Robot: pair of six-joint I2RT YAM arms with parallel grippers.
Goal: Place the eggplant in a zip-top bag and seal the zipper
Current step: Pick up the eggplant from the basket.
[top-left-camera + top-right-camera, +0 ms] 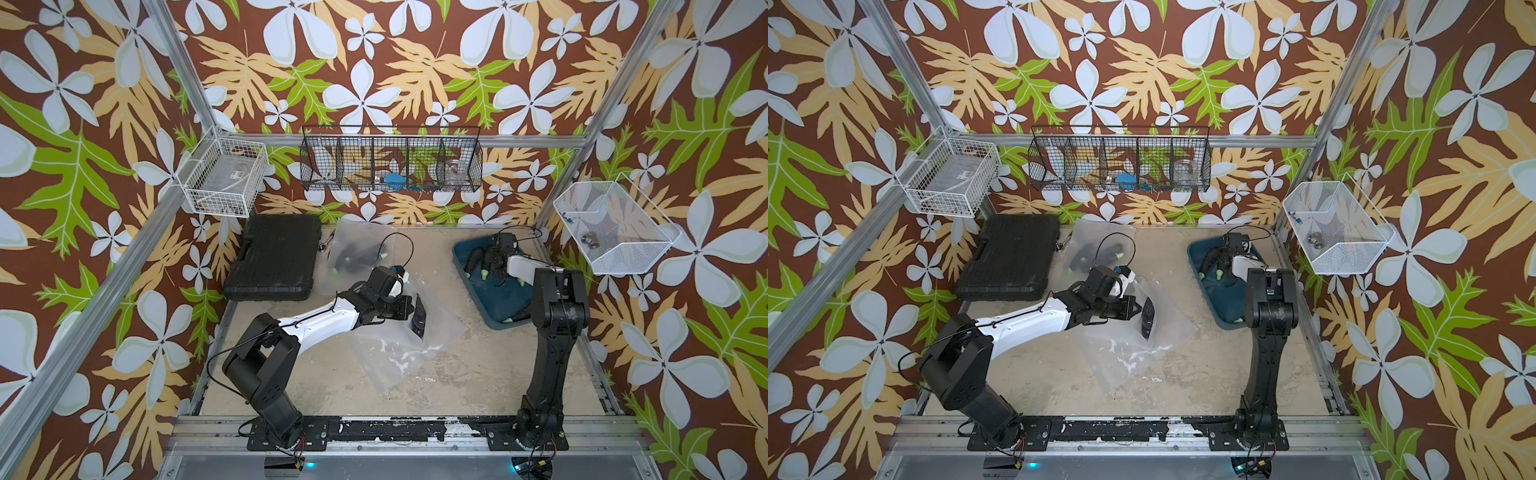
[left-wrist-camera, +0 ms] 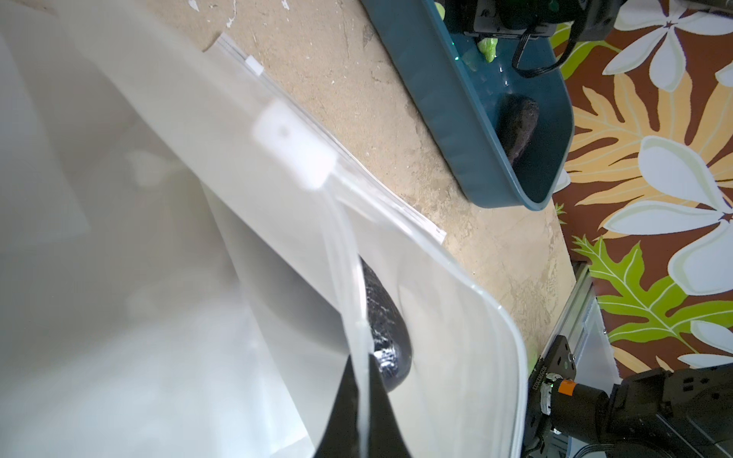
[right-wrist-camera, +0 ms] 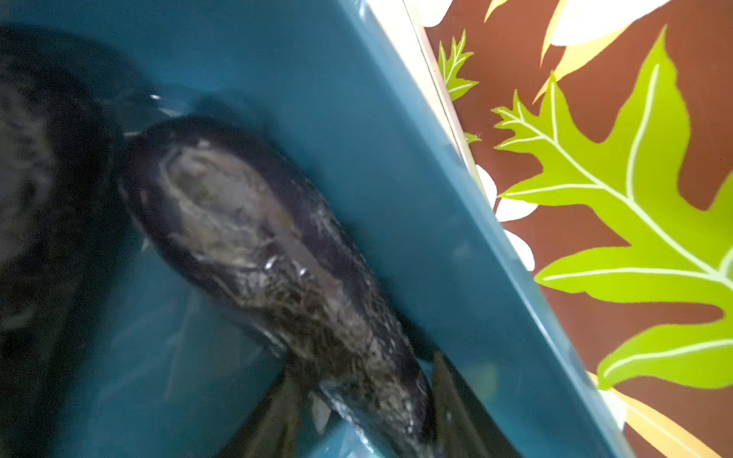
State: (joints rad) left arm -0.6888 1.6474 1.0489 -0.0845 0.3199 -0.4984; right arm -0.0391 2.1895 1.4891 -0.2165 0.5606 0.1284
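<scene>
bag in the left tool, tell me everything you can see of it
The bag is clear, frosted-looking plastic with rounded corners, a zipper track and a white slider. Its mouth is open: the left tool pinches one lip of the track and holds it up, while the rest lies on the table. A dark eggplant shows at the mouth, seemingly inside.
</scene>
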